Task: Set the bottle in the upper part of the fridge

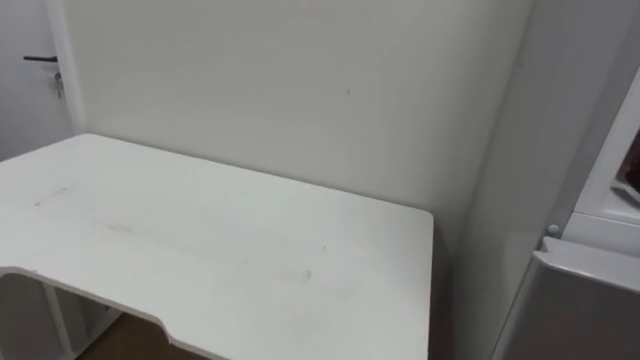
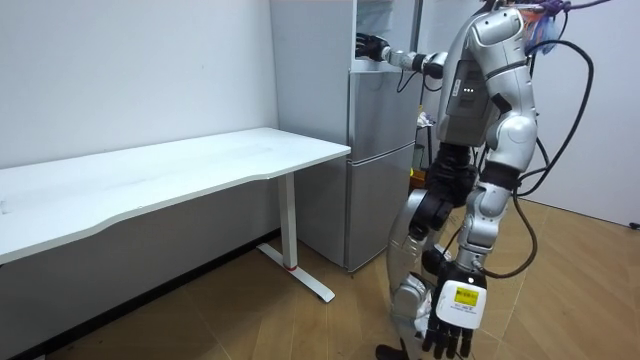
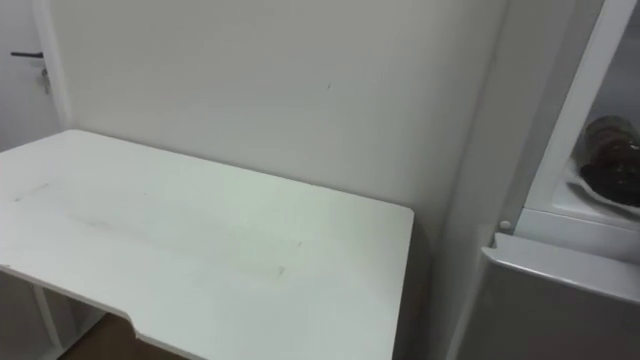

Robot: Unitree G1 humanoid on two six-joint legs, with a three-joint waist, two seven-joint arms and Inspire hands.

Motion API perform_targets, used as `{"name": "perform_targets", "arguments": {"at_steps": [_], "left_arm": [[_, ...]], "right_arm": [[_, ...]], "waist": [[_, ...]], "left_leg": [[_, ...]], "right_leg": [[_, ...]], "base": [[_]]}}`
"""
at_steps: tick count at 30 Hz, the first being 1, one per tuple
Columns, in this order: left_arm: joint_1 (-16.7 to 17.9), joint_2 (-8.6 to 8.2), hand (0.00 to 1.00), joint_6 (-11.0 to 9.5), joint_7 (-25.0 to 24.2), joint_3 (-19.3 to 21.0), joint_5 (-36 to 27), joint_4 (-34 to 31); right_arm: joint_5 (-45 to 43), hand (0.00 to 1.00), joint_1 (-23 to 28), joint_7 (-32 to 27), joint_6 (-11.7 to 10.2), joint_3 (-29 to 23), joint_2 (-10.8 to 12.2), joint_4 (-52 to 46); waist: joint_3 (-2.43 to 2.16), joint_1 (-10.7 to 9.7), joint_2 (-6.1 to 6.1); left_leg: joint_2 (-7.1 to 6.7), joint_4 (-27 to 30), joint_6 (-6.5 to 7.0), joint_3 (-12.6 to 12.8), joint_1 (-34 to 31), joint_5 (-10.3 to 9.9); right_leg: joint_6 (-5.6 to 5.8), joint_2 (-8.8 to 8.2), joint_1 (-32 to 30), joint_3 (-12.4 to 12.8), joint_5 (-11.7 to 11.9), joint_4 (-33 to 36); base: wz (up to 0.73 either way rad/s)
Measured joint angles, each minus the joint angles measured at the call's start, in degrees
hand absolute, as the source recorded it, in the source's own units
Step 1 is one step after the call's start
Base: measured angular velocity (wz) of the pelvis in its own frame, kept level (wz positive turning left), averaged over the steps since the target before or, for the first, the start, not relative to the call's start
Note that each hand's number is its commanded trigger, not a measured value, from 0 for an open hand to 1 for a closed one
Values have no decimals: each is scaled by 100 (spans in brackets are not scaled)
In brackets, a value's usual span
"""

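Observation:
I stand close in front of the grey fridge [image 2: 383,160], with the white table on my left. My right hand [image 2: 370,46] is stretched out at about shoulder height to the front of the fridge's upper compartment [image 3: 600,190]; I cannot tell whether it holds anything. Inside that open compartment a dark rounded thing [image 3: 608,158] lies on a white shelf; what it is I cannot tell. My left hand [image 2: 452,318] hangs low beside my leg, fingers relaxed and holding nothing. The top of the lower fridge door [image 1: 590,275] shows at the right edge.
A long white table [image 1: 200,250] stands against the pale wall, its right end almost touching the fridge side [image 1: 500,200]. A door with a dark handle [image 1: 40,59] is at the far left. Wooden floor [image 2: 580,290] lies open behind me.

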Motion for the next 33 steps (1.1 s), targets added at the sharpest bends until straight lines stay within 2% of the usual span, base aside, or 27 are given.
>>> {"name": "perform_targets", "arguments": {"at_steps": [4,7,11,13,14,17,19,22,29,33], "left_arm": [[-25,1,0,-8,0,4,13,-83],[-45,1,0,-111,1,3,41,-82],[-46,-8,0,-148,1,4,45,-90],[-53,-56,0,-162,0,37,134,-138],[-73,-67,0,-171,0,37,133,-137],[-125,-76,0,-229,1,2,131,-153],[-133,-84,0,-266,4,-107,125,-168],[-136,-138,0,-323,9,-161,133,-163],[-257,-231,0,-421,23,-190,143,-93],[-354,-246,0,-443,-8,-199,375,-8]], "right_arm": [[-12,0,323,-106,0,-42,0,-447],[-23,0,612,-196,7,-117,22,-942],[-14,0,984,-263,40,-311,97,-1613],[-51,0,1061,-388,71,-439,304,-2025],[-52,0,1093,-431,71,-446,327,-2136],[-50,0,1353,-608,67,-428,363,-2644],[-43,0,1423,-729,69,-418,422,-2879],[-56,0,1591,-902,71,-413,486,-3230],[-53,0,1667,-958,57,-463,545,-3936],[-52,0,1855,-1004,-16,-620,702,-4448]], "waist": [[-1,-11,-9],[-15,-53,-26],[-22,-115,-27],[-23,-214,-27],[-22,-240,-18],[-10,-262,28],[1,-349,52],[16,-377,56],[42,-540,28],[42,-560,47]], "left_leg": [[6,-16,-10,12,41,-10],[5,-110,-24,29,90,3],[8,-204,-27,99,172,3],[5,-235,-27,127,174,2],[3,-249,-27,138,180,2],[4,-319,-23,181,285,3],[3,-377,-20,207,361,4],[8,-419,-15,321,422,1],[16,-453,-17,348,468,-6],[23,-462,-16,364,484,-10]], "right_leg": [[5,-9,-25,-10,-41,-4],[-4,-8,-19,13,-43,-3],[-3,-4,50,73,-46,-9],[1,-12,33,87,-49,-10],[3,-16,25,96,-50,-10],[25,-38,44,142,-63,-4],[42,-52,49,186,-74,6],[46,-48,46,299,-76,15],[51,-27,53,295,-79,22],[50,-32,57,318,-78,35]], "base": [[1],[-4],[-7],[-7],[-9],[-11],[-7],[-17],[-2],[-2]]}}
